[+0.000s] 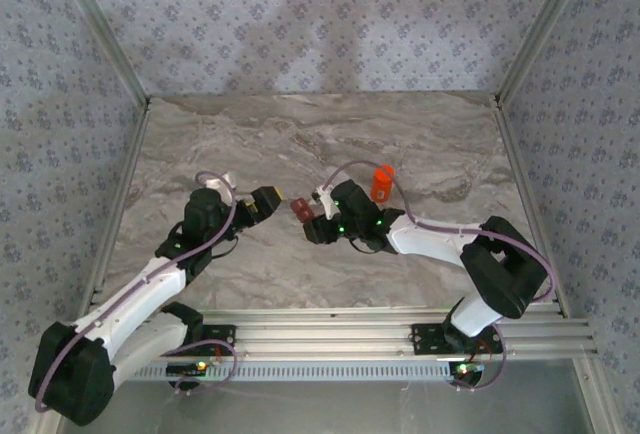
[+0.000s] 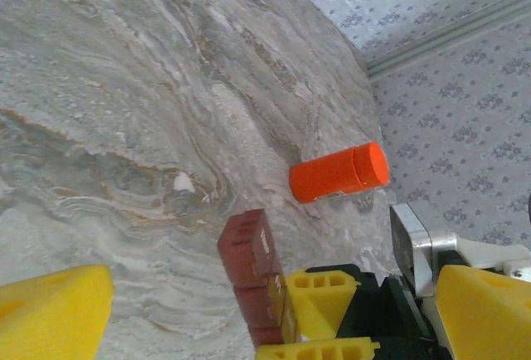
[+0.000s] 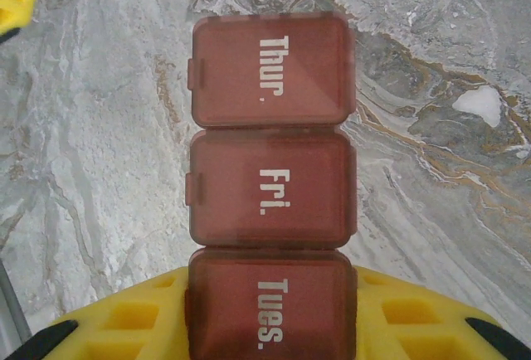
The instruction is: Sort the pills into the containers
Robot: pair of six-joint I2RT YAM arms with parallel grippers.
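Observation:
The containers point(image 3: 270, 136) are a dark red-brown strip of joined cells with shut lids marked Thur., Fri. and Tues. My right gripper point(image 3: 270, 327) is shut on the Tues. end, one yellow finger on each side, and the strip sticks out above the marble. From above, the strip point(image 1: 299, 211) sits between my two grippers, with the right gripper point(image 1: 316, 224) on its right. My left gripper point(image 1: 268, 202) stands open just left of the strip and holds nothing. In the left wrist view its yellow fingers point(image 2: 50, 314) are spread wide, with the strip point(image 2: 247, 248) ahead. A small white patch is part of the marble's pattern.
An orange bottle point(image 1: 381, 182) with an orange cap stands just behind my right gripper, also seen in the left wrist view point(image 2: 338, 173). Metal frame rails and patterned walls point(image 1: 320, 14) enclose the marble tabletop point(image 1: 300, 134). The white patch point(image 2: 183, 182) lies left of the bottle.

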